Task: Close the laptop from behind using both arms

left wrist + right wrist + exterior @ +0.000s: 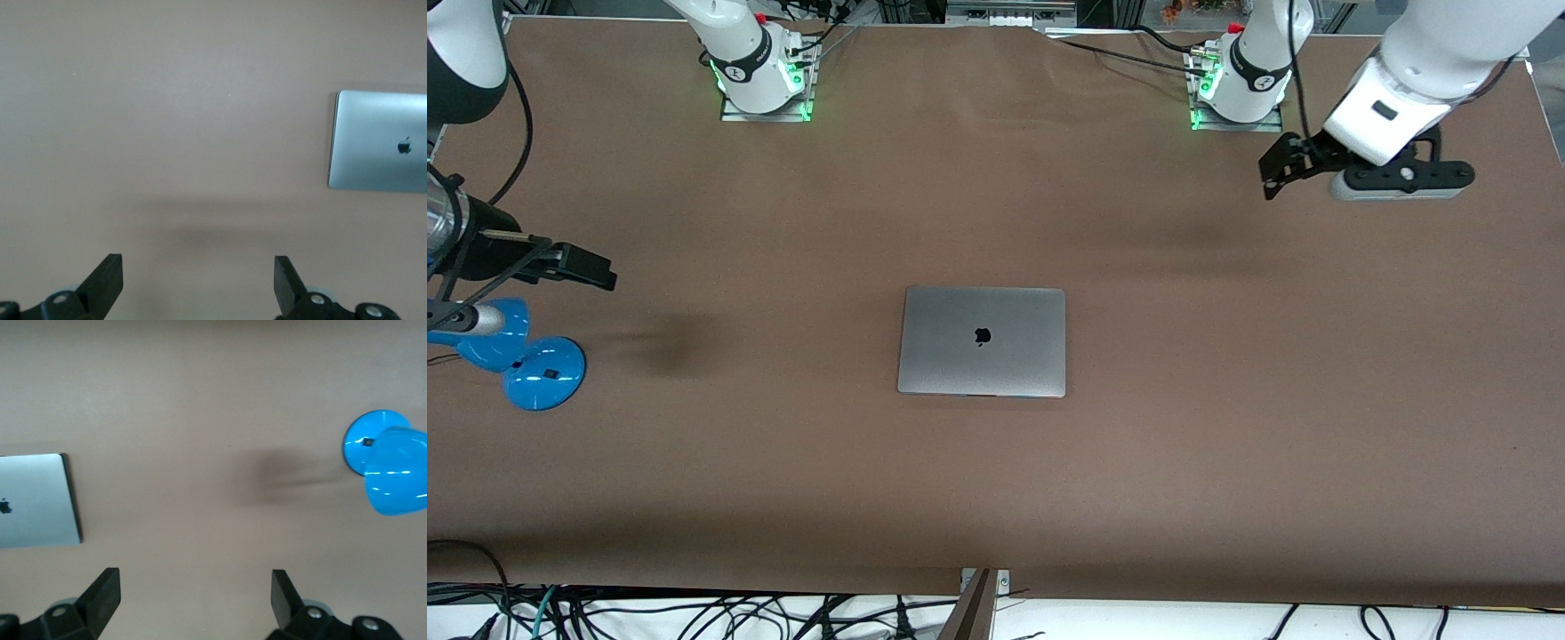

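While both jaw pairs stand wide and hold nothing, left gripper (1272, 178) hangs at upper right of the front frame, right gripper (596, 271) at mid-left above a blue lamp (525, 356). Laptop (983, 340) lies shut, frame centre, on the table (1227, 400).

The laptop (982, 341) lies flat on the table (1227, 444), lid shut, midway between the two arms' ends. The lamp (516, 351) stands on the table well apart from the laptop, toward the right arm's end. The right gripper (591, 267) hangs over the table beside the lamp. The left gripper (1276, 173) hangs over the table well apart from the laptop, toward the left arm's end.
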`<state>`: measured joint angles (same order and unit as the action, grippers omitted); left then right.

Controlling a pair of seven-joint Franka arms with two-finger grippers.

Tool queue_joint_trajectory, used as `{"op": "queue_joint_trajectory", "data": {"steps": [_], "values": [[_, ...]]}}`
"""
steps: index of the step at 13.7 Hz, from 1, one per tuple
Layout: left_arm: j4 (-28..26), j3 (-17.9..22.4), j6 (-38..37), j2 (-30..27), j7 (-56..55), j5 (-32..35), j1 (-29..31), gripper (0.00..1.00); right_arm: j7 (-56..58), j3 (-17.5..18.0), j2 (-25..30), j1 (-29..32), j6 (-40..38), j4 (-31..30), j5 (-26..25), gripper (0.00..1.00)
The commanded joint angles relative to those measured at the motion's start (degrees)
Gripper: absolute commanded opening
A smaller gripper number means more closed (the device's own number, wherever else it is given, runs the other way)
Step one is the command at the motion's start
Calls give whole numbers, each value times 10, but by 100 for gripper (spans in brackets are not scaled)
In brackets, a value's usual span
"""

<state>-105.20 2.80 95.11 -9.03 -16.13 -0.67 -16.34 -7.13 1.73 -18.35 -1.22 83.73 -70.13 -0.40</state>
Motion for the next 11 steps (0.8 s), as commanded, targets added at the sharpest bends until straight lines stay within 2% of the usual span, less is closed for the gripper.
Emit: {"op": "queue_joint_trajectory", "data": {"steps": [1, 6, 11], "values": [[-10, 42, -29, -25, 64, -15, -5, 100, 42, 6, 16, 13, -8, -8, -15, 100], [-9, 130, -58, -39, 181, -4, -1, 100, 44, 6, 16, 18, -5, -9, -12, 100], [10, 127, -85, -32, 125, 49, -7, 100, 44, 3, 15, 17, -9, -5, -16, 100]]}}
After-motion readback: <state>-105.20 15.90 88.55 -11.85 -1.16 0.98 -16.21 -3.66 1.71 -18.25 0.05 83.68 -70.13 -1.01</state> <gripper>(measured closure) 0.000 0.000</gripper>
